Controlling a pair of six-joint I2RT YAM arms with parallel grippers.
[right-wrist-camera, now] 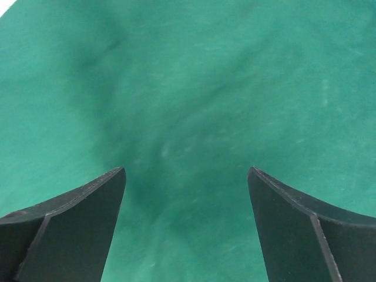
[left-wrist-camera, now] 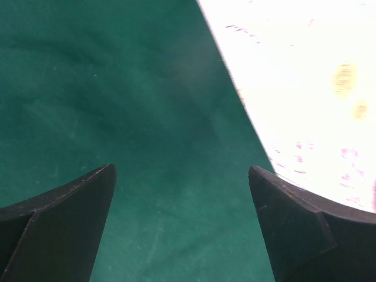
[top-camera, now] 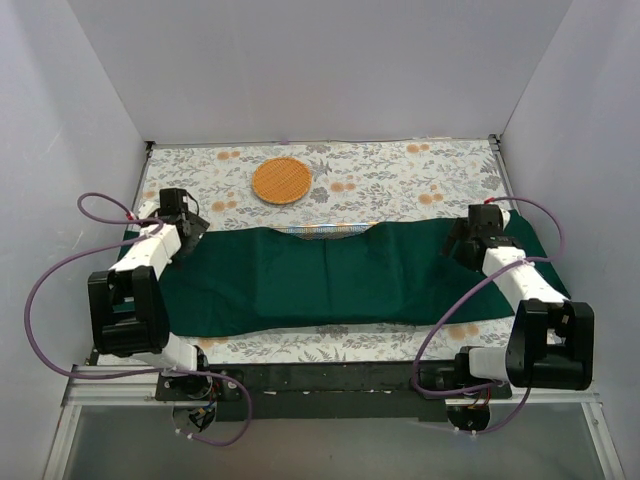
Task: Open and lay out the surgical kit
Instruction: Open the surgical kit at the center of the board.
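kit: green cloth wrap [top-camera: 330, 285] spread across the desk [top-camera: 400, 170], tray rim [top-camera: 325, 230] peeking out at its far edge | left fingers [left-wrist-camera: 59, 229] and right fingers [right-wrist-camera: 64, 229] both apart, hovering over its ends, empty | feel: soft, floppy, light, so I'd pinch a corner or fold

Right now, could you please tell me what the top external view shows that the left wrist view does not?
Only the top view: the orange basket, the right gripper and the whole spread of the green cloth. Only the left wrist view: the left gripper, open, close up over the cloth's edge. Both: the green cloth and the floral table cover.
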